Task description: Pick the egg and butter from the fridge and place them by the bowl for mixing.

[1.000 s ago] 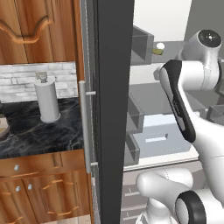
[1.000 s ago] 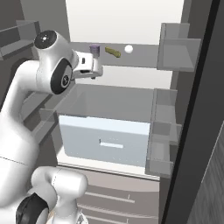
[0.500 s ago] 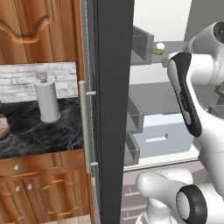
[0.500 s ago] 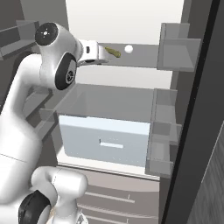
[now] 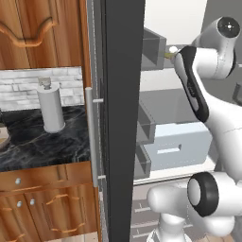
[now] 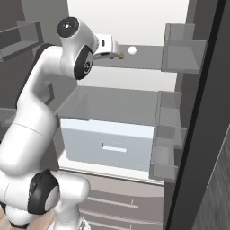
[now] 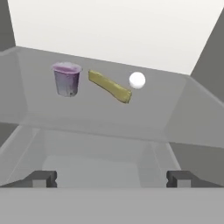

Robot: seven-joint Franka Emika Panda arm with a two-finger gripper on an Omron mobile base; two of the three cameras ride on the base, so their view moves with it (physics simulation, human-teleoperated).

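Observation:
The fridge stands open. On its upper pale grey shelf lie the white egg and, just left of it, the yellow-green butter. My gripper is open, short of the shelf's front edge, and holds nothing; the butter and egg lie ahead between its fingertips. In the right base view the gripper reaches in at shelf height, the egg just to its right. A tan sliver of the bowl shows on the black counter at the far left.
A purple cup stands left of the butter on the same shelf. Below is a pale blue drawer. Door bins line the right side. A paper towel roll stands on the counter.
The arm has risen and swung into the fridge, bringing the gripper up to the shelf with the egg and butter. The jaws stayed open.

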